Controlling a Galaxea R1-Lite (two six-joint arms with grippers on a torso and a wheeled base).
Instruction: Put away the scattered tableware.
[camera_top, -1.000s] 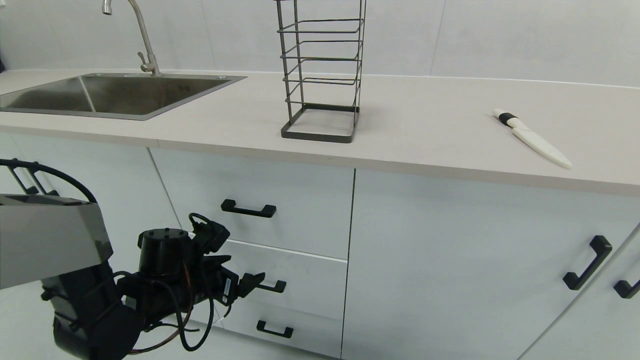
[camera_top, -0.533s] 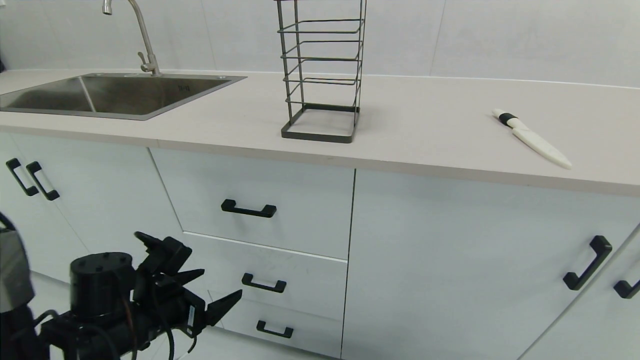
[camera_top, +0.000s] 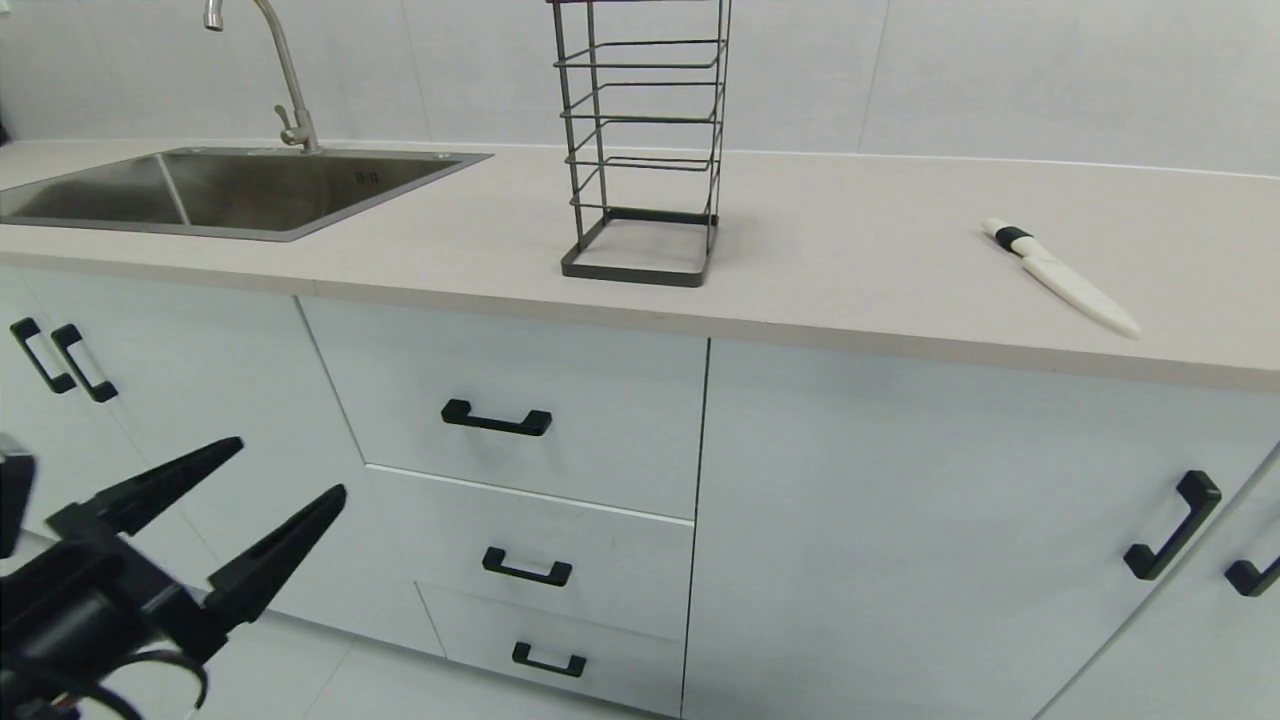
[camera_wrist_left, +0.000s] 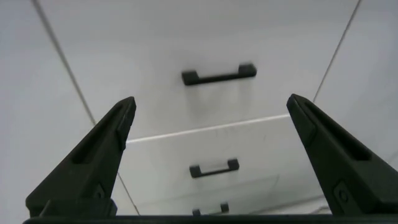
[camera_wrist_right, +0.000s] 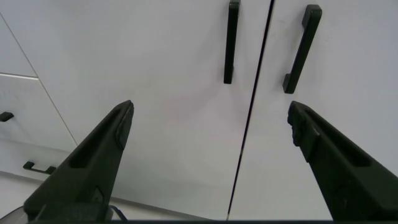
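A white knife (camera_top: 1062, 276) with a black band on its handle lies on the beige countertop (camera_top: 850, 260) at the right. A black wire rack (camera_top: 640, 150) stands upright near the counter's middle. My left gripper (camera_top: 290, 470) hangs low at the left, below counter height in front of the cabinet doors, open and holding nothing. In the left wrist view its fingers (camera_wrist_left: 102, 158) frame the stacked drawers, whose black handles (camera_wrist_left: 219, 75) show between them. My right gripper (camera_wrist_right: 211, 112) is open too, facing white cabinet doors with vertical black handles (camera_wrist_right: 232, 40).
A steel sink (camera_top: 230, 185) with a curved tap (camera_top: 285, 70) is set into the counter at the left. Three drawers (camera_top: 500, 420) sit under the rack, with cabinet doors (camera_top: 1000, 520) to the right. A tiled wall backs the counter.
My left arm has drawn back from the middle drawer's handle, up and to the left. Its gripper now points up and to the right with its fingers spread wide.
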